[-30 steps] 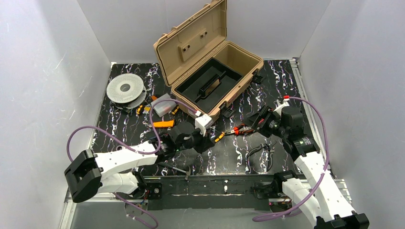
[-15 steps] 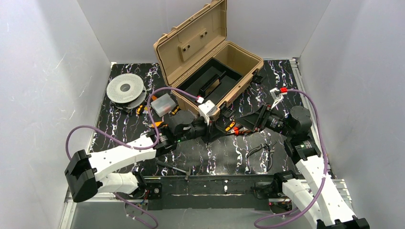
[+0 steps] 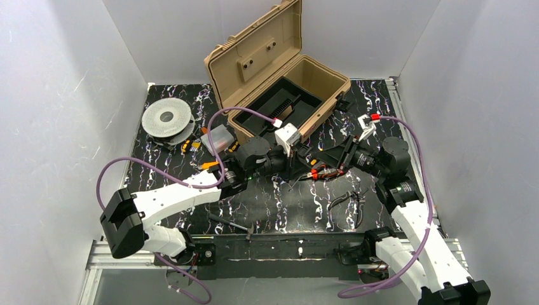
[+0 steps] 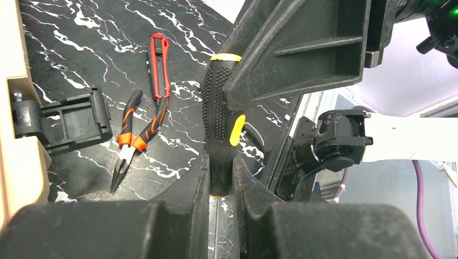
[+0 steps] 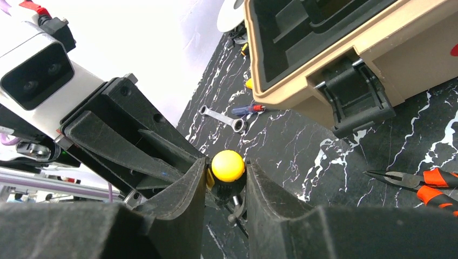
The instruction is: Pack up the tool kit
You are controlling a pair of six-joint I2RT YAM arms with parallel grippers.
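Left wrist view: the left gripper [image 4: 220, 175] is clamped on the lower end of a black dimpled-grip screwdriver with yellow accents [image 4: 217, 108]. Opposite, the right gripper [image 5: 227, 167] presses its fingers to either side of the yellow butt. Both hold it above the black marbled table [image 3: 279, 210], just in front of the tan hard-plastic toolbox [image 3: 323, 75], which stands open with its lid raised.

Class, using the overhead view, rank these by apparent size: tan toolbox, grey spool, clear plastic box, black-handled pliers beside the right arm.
1. Tan toolbox, by far the largest.
2. Grey spool.
3. Clear plastic box and black-handled pliers: similar spread, though the pliers are much thinner, so left unranked.
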